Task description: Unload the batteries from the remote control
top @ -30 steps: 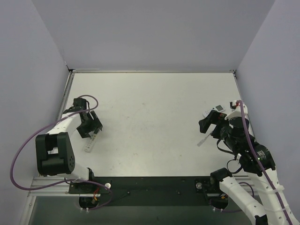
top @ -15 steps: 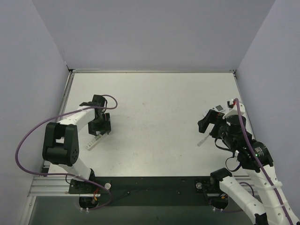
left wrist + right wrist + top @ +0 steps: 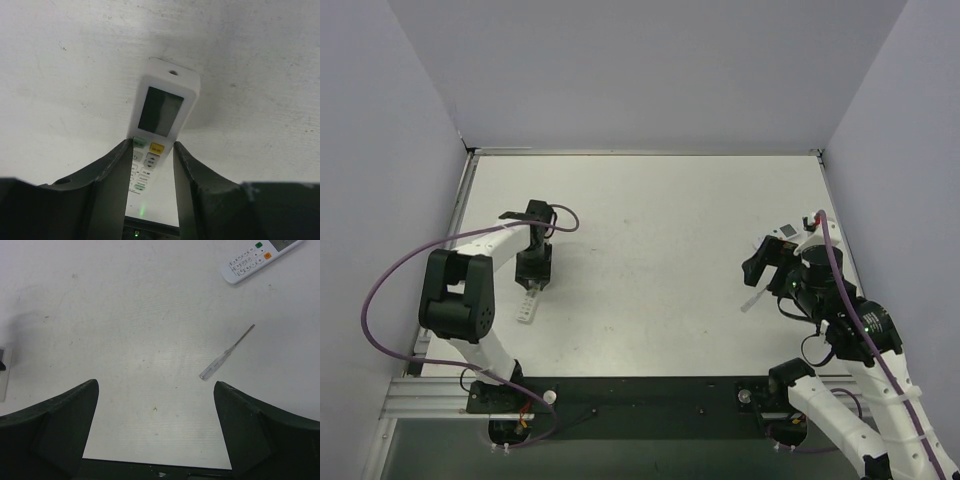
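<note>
A white remote control (image 3: 162, 107) with a dark screen and coloured buttons lies face up on the table. My left gripper (image 3: 153, 150) is shut on its sides just below the screen. In the top view this gripper (image 3: 533, 280) is at the left, with the remote (image 3: 526, 306) sticking out toward the near edge. My right gripper (image 3: 155, 390) is open and empty above bare table; in the top view it (image 3: 758, 270) is at the right. No batteries are in view.
A second white remote (image 3: 786, 235) lies at the right, beyond my right gripper, and shows in the right wrist view (image 3: 260, 255). A thin clear stick tool (image 3: 226, 353) lies near it, also in the top view (image 3: 752, 298). Grey walls surround the table.
My left gripper has moved right and turned, swinging the remote with it so that it now points toward the near edge. The right arm has barely moved.
</note>
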Action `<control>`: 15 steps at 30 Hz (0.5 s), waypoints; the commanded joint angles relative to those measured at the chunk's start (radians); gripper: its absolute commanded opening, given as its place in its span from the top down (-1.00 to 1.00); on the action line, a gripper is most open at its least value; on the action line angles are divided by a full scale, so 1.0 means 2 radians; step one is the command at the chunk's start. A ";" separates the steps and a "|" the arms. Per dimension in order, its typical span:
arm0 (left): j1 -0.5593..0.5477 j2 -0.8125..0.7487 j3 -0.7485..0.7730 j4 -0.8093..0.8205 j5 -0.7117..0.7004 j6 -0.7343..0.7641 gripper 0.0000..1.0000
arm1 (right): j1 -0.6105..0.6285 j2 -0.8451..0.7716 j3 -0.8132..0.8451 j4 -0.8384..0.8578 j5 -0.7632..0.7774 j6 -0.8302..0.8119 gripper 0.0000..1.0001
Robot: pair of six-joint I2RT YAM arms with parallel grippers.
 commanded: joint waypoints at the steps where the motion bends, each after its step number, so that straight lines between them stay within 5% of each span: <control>1: -0.005 0.030 0.016 -0.004 0.021 0.003 0.23 | 0.003 -0.014 0.005 0.003 -0.003 -0.013 -0.87; 9: -0.013 0.007 0.007 0.016 0.093 -0.022 0.46 | 0.004 -0.045 -0.023 0.046 -0.099 -0.031 -0.86; 15: -0.013 -0.017 0.017 0.002 0.017 -0.016 -0.21 | 0.003 -0.039 -0.029 0.059 -0.138 -0.012 -0.86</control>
